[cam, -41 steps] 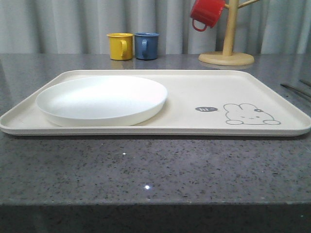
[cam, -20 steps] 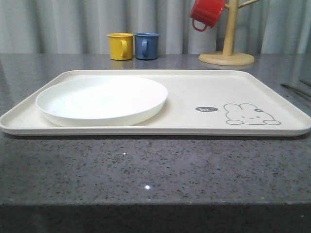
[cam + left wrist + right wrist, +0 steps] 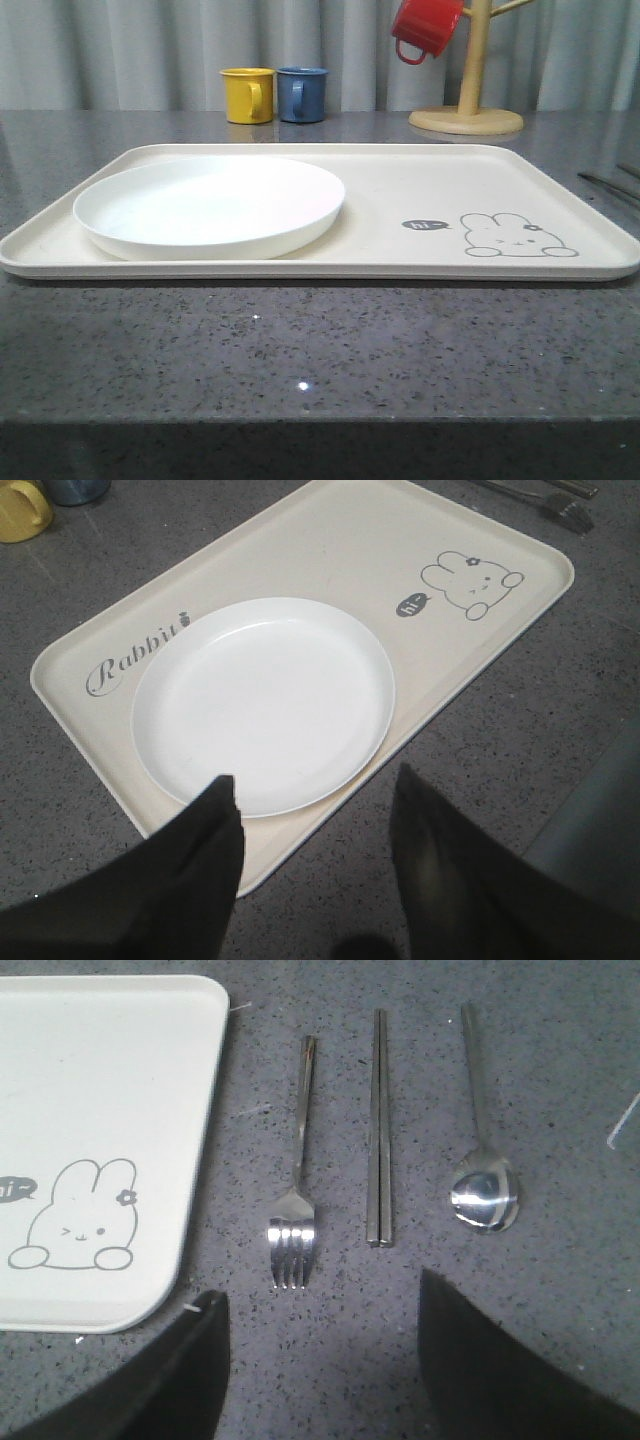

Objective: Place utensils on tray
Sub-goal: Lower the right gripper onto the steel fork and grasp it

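The cream tray (image 3: 400,175) with a grey rabbit drawing lies across the grey counter; it also appears as the tray (image 3: 330,550) and the tray's corner (image 3: 110,1080). On the counter beside that corner lie a silver fork (image 3: 297,1175), a pair of chopsticks (image 3: 379,1130) and a round-bowled spoon (image 3: 482,1160), side by side and parallel. My right gripper (image 3: 320,1305) hovers open above the counter just short of the fork's tines, holding nothing. My left gripper (image 3: 315,785) is open over the tray's near edge by the plate. Utensil ends (image 3: 612,183) show at the far right.
A round white plate (image 3: 210,205) sits on the tray's left half, also seen as the plate (image 3: 262,702). At the back stand a yellow mug (image 3: 247,95), a blue mug (image 3: 302,94) and a wooden mug tree (image 3: 467,100) with a red mug (image 3: 426,26) hanging.
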Controlling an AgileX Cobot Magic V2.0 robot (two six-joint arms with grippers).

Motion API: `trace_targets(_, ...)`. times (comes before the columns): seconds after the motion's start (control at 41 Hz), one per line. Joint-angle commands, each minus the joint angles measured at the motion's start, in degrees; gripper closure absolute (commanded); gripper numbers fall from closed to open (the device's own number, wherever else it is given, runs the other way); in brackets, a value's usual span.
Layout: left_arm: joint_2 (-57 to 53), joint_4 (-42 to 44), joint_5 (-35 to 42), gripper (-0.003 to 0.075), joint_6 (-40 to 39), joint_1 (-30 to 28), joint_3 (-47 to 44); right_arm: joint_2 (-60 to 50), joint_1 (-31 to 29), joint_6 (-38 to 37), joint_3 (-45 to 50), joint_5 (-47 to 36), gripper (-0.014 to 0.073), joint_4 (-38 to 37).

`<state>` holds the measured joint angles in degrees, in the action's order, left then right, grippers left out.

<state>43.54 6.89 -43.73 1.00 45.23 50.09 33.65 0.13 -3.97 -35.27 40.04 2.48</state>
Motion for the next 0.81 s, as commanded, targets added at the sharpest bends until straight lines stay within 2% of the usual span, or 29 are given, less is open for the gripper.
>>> trace_targets(0.0, -0.4, 0.3, 4.2, 0.0385, -0.5, 0.4, 1.5, 0.9, -0.2, 0.7, -1.8, -4.8, 0.0146, 0.3)
trace_targets(0.171, -0.4, 0.3, 4.2, 0.0385, -0.5, 0.4, 1.5, 7.4, 1.2, 2.5, -7.6, 3.1, 0.0146, 0.3)
trace_targets(0.439, -0.4, 0.3, 4.3, 0.0385, -0.5, 0.4, 1.5, 24.2, 5.1, 2.5, -19.9, 14.7, 0.0148, 0.2)
trace_targets(0.781, -0.4, 0.3, 4.3, 0.0385, -0.5, 0.4, 1.5, 43.1, 5.0, 2.5, -31.8, 19.5, 0.0148, -2.5)
